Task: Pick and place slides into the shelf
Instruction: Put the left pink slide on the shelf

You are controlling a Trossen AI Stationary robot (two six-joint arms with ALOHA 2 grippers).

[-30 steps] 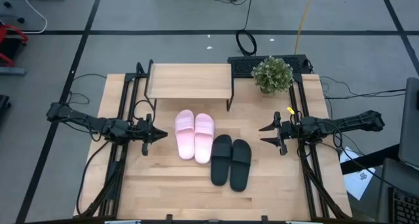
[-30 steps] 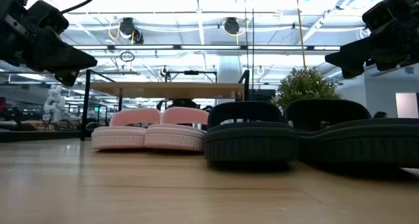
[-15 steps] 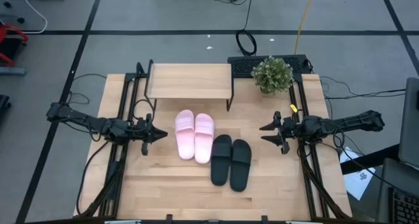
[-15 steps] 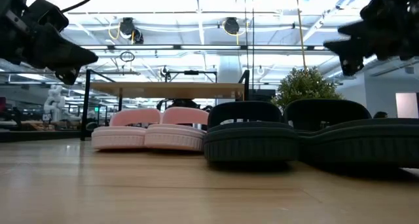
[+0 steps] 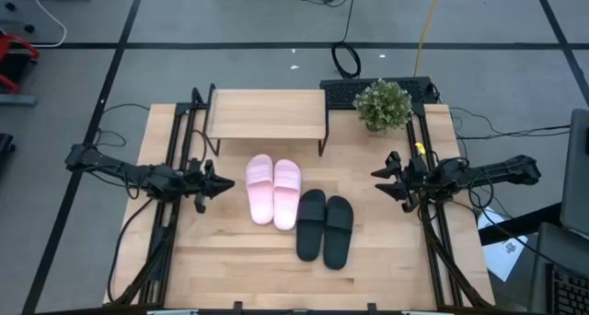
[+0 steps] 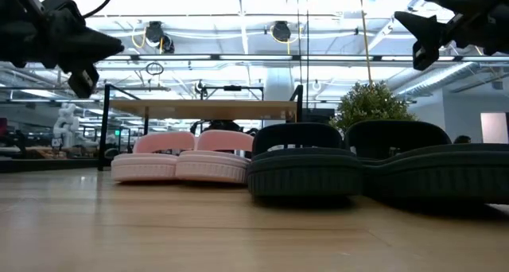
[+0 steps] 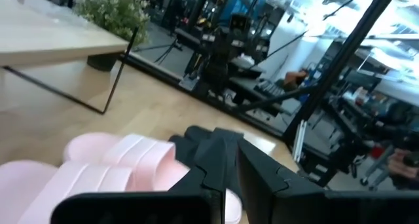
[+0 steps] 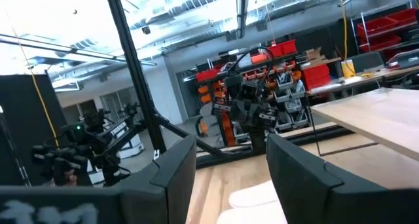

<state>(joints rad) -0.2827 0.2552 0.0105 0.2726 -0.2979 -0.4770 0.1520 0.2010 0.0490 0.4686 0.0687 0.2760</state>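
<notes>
The light pink slides lie side by side, soles down, on the table's middle. The black pair lies just right of and nearer than them. The shelf stands on thin black legs at the far edge, its top board bare. My left gripper hovers left of the pink pair, shut, pointing at it; its wrist view shows a pink slide below the fingers. My right gripper hovers right of the black pair, open. In the low view both grippers hang well above the slides.
A potted plant stands at the far right, beside the shelf. Black rails run along both side edges of the table. Bare wood lies in front of the slides toward the near edge and under the shelf.
Both grippers have risen, as the low view shows. My right gripper has risen more than the left one. The slides have stayed where they were.
</notes>
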